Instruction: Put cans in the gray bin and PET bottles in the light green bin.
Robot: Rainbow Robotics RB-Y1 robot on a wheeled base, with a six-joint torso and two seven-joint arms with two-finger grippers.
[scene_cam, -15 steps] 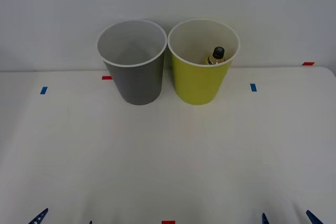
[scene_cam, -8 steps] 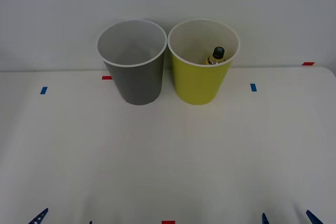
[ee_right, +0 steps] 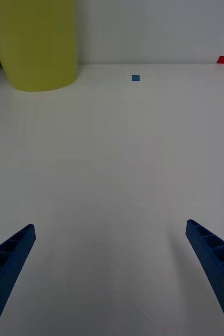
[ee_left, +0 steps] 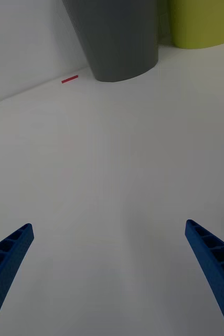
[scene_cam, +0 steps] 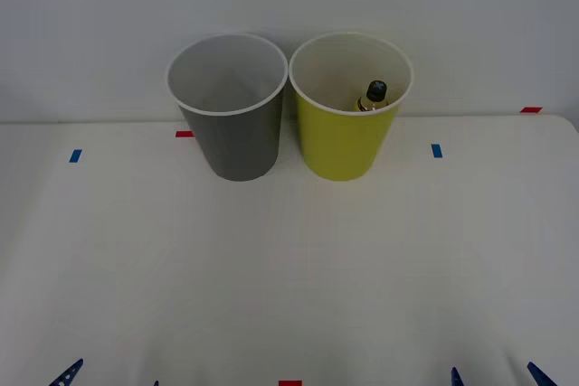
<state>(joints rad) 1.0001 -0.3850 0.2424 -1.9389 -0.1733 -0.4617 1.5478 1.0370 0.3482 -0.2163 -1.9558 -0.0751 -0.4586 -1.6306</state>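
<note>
Looking down in the front view: gray bin [scene_cam: 228,108] and light green bin [scene_cam: 350,106] stand upright side by side at the far edge of the white table [scene_cam: 289,268], rims nearly touching, gray on the left. PET bottle [scene_cam: 372,97] sits inside the green bin, long axis roughly vertical, black cap up, leaning toward the near-right wall. Blue fingertips of both grippers poke in at the near edge.

Right wrist view: right gripper [ee_right: 112,278] low over bare table, fingers wide apart, holding nothing; green bin ahead w/ blue tape mark [ee_right: 136,78] beside it.

Left wrist view: left gripper [ee_left: 109,278] fingers also spread, empty; gray bin ahead, red tape [ee_left: 70,79] near its base.
</note>
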